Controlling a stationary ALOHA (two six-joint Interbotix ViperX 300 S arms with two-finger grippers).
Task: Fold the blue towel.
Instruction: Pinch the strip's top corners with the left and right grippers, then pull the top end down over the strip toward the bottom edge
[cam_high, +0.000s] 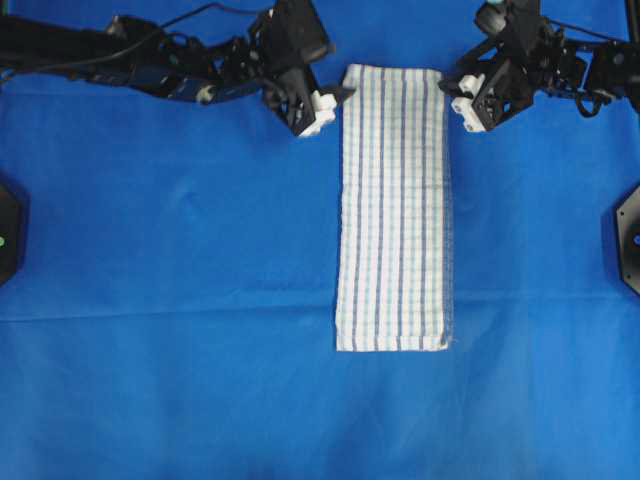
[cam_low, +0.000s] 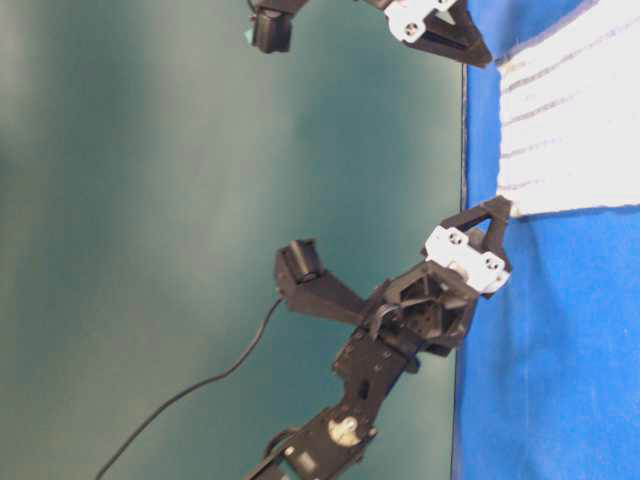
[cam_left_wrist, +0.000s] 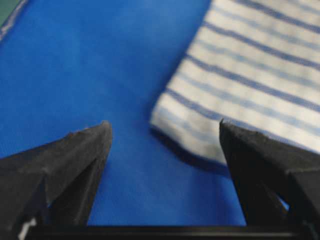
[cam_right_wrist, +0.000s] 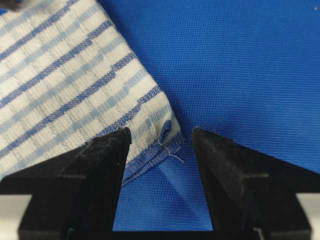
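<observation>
Two open grippers flanking towel (cam_high: 393, 210)

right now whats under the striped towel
The white woven towel with blue stripes, folded into a long strip, lies flat on the plain solid-blue sheet, which shows on every side. Whatever is beneath the sheet, or between the towel's layers, is covered.

A white woven rectangular towel (cam_high: 393, 205) carries thin dark-blue and pale-blue stripes forming a faint check. The plain cloth sheet (cam_high: 170, 260) is solid bright blue. The backdrop wall (cam_low: 150, 200) is dull green.
</observation>
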